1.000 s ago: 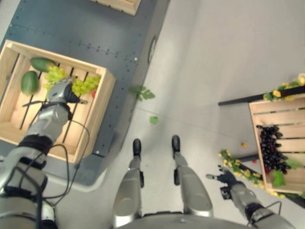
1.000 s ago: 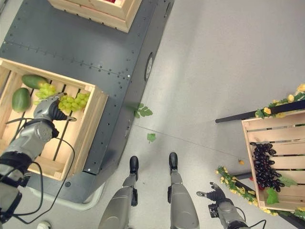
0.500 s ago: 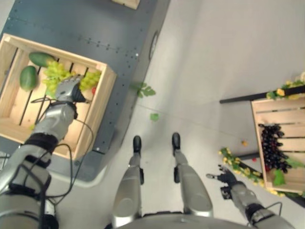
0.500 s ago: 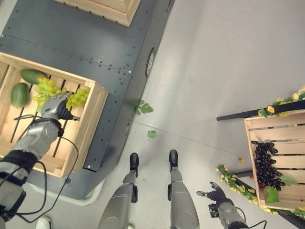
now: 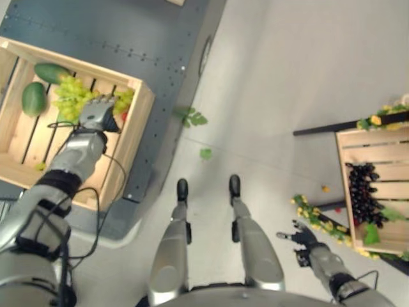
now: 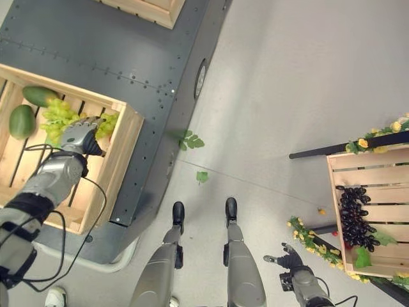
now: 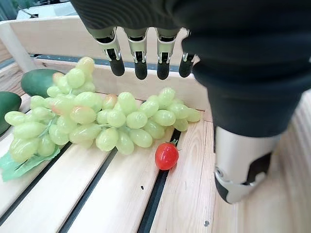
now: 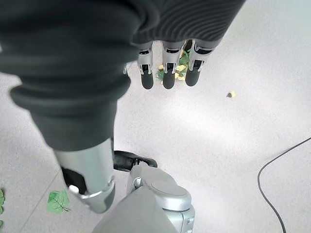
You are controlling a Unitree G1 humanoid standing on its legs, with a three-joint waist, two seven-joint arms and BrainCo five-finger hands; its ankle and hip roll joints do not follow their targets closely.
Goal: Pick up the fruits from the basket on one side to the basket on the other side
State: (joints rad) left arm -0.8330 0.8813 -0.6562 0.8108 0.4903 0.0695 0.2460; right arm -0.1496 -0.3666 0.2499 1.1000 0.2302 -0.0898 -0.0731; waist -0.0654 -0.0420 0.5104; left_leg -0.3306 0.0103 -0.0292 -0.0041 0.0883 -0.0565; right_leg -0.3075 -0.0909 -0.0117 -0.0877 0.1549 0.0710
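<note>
A slatted wooden crate [image 5: 137, 125] sits on a dark metal platform [image 5: 121, 38]. Inside it lie green grapes [image 7: 104, 119], two green mangoes [image 5: 33, 99] beyond them, and a small red tomato [image 7: 166, 156] just beside the bunch. The left hand [image 5: 97, 114] hovers above the grapes, fingers [image 7: 141, 60] relaxed and apart, holding nothing. The right hand [image 5: 300, 238] hangs spread over the floor.

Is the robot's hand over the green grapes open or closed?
Open. The left hand hangs above the green grapes with fingers straight, holding nothing.
</note>
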